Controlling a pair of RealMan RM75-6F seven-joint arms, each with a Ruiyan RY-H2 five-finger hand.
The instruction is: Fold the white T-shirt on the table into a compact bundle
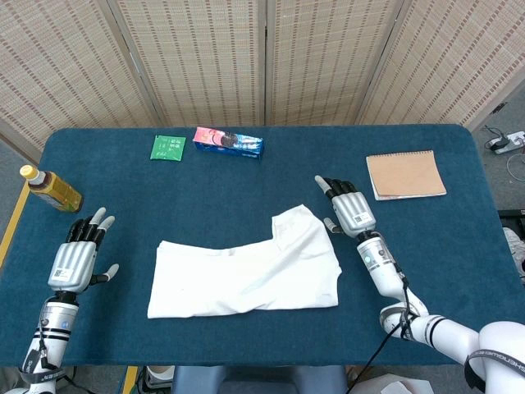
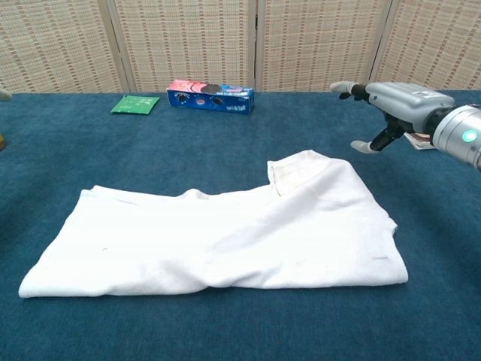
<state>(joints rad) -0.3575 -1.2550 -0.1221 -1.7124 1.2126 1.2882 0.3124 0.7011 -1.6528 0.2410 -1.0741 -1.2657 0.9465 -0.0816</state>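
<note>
The white T-shirt (image 1: 250, 269) (image 2: 225, 233) lies flat on the blue table as a wide folded band, with a raised corner at its upper right. My right hand (image 1: 349, 210) (image 2: 391, 105) hovers just right of that corner, fingers spread, holding nothing and clear of the cloth. My left hand (image 1: 78, 254) rests open over the table well to the left of the shirt; only a fingertip of it shows at the chest view's left edge.
A green packet (image 1: 168, 147) (image 2: 135, 104) and a blue cookie box (image 1: 228, 141) (image 2: 210, 97) lie at the back. A tea bottle (image 1: 51, 189) lies at far left. A brown notebook (image 1: 405, 174) sits at back right of the table (image 1: 459, 246).
</note>
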